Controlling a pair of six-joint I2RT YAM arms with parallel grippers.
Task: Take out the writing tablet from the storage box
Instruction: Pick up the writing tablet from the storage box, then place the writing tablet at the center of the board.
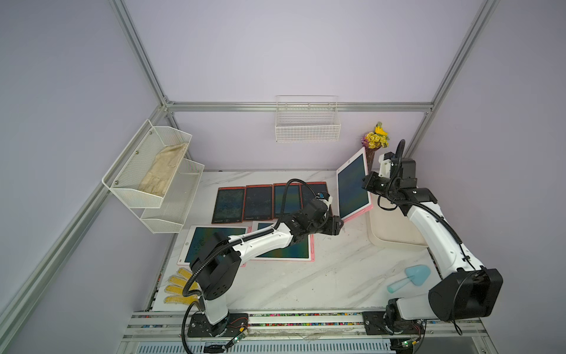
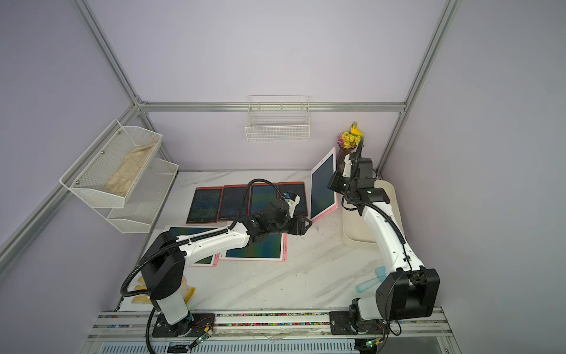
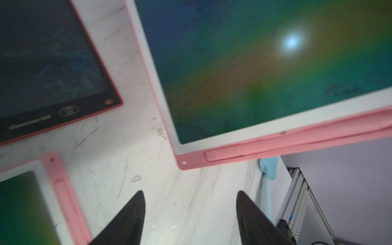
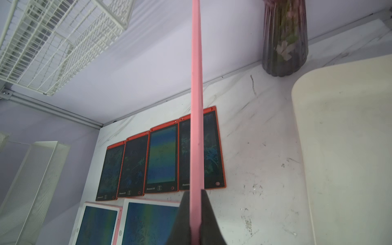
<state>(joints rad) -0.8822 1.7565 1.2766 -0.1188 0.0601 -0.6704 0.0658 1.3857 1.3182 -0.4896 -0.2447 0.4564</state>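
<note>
While the right arm rises from its base with the elbow bent and the wrist held high, the right gripper (image 1: 368, 183) is clamped on one long edge of the writing tablet (image 1: 352, 187). In the right wrist view the black fingers (image 4: 209, 214) pinch the pink frame. The tablet stands steeply tilted in the air, screen turned away from this gripper. The storage box (image 1: 389, 230) lies below this gripper, under the forearm. The left arm stretches low across the table (image 1: 321, 275), and the left gripper (image 1: 338, 225) is spread apart, holding nothing, just below the tablet's lower corner.
</note>
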